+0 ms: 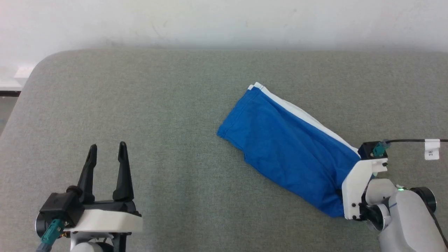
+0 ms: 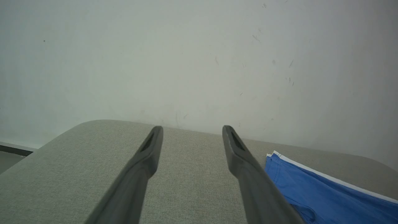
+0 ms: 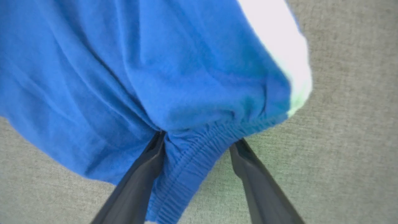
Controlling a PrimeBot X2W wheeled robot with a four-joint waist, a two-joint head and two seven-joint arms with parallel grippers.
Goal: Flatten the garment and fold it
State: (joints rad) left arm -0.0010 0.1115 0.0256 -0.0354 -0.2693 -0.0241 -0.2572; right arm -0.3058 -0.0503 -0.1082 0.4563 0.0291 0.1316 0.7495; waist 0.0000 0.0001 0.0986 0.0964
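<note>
We find the garment [image 1: 287, 147] lying on the table [image 1: 140, 105] right of centre, our right gripper [image 3: 199, 140] set astride its near end, and our left gripper [image 1: 107, 146] well apart over the table's left.

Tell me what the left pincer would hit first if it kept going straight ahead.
Probably nothing close: the left pincer points across bare grey tabletop toward the white wall. The blue shorts lie off to its right.

Garment [image 1: 290, 147] end — behind right pincer [image 3: 199, 141]

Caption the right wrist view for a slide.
Open right gripper, the gathered waistband of the blue shorts between its fingers, over a grey fabric surface.
</note>
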